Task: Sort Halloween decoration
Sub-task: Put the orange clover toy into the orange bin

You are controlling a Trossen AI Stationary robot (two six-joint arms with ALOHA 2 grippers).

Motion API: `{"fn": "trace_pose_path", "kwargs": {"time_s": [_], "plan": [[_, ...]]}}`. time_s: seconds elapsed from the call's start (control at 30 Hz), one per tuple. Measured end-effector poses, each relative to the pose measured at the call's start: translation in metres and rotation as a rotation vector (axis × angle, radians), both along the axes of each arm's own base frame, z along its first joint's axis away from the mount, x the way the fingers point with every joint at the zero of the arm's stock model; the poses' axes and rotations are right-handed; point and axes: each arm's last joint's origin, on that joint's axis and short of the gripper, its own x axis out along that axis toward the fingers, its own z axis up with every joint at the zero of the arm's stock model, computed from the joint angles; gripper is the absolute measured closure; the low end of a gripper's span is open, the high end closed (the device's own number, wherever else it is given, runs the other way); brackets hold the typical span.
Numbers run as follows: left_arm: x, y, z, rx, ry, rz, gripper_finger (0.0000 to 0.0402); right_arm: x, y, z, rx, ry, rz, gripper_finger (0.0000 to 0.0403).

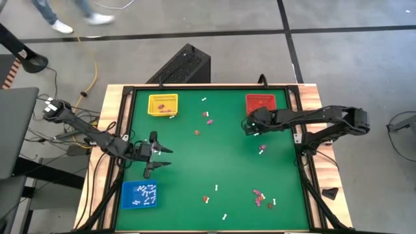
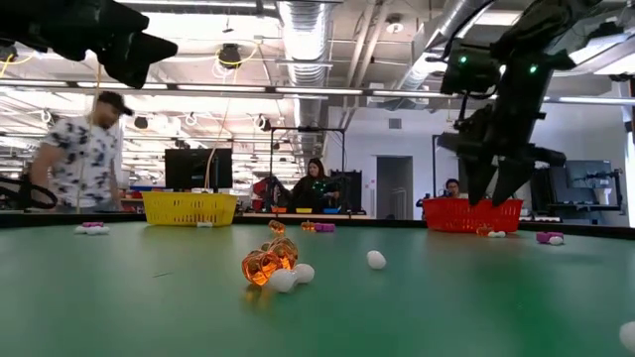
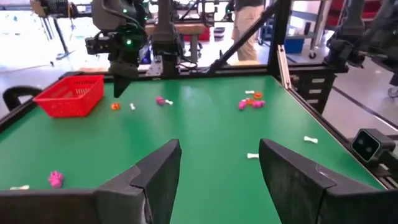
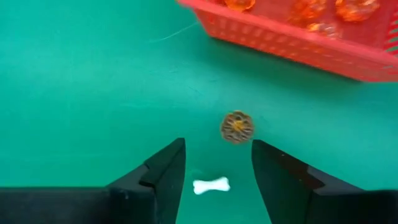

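Green counter point(image 1: 214, 156) with a black rim, workshop room behind it, people at desks beyond the far edge. Near left corner: blue tray point(image 1: 139, 195) holding white stick-like trinkets. Near edge, middle to right: loose Halloween decoration point(image 1: 259, 194), a purple-pink cluster with white bones and an orange-red piece close by. Low view shows an orange trinket point(image 2: 269, 262) touching a white one in the foreground. Left pincer point(image 1: 160, 156) hangs over the left-middle counter just beyond the blue tray, fingers spread, nothing between them. More bits scattered mid-counter. Right pincer point(image 4: 214, 165) hovers near the red tray point(image 1: 261, 103) at far right, fingers spread; a white bone point(image 4: 211, 185) and a round orange piece point(image 4: 237, 126) lie just below it. Yellow tray point(image 1: 162, 104) at far left.
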Motion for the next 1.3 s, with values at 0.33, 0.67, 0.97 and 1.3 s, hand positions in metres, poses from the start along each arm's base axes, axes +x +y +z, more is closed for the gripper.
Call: {"fn": "trace_pose_path", "kwargs": {"time_s": [0.33,0.67,0.97,1.3], "plan": [[0.000,0.000,-0.001,-0.028,0.014,0.006,0.0194,0.010,-0.010,-0.033,-0.003,0.152,-0.041,0.0193],[0.000,0.000,0.000,-0.033,0.005,0.009,0.0194,0.015,-0.014,-0.042,-0.011,0.177,-0.012,0.0194],[0.000,0.000,0.000,-0.033,0.006,0.008,0.0194,0.015,-0.014,-0.042,-0.012,0.174,-0.009,0.0254],[0.000,0.000,0.000,-0.033,0.007,0.008,0.0194,0.019,-0.004,-0.028,-0.024,0.130,0.045,0.0295]]}}
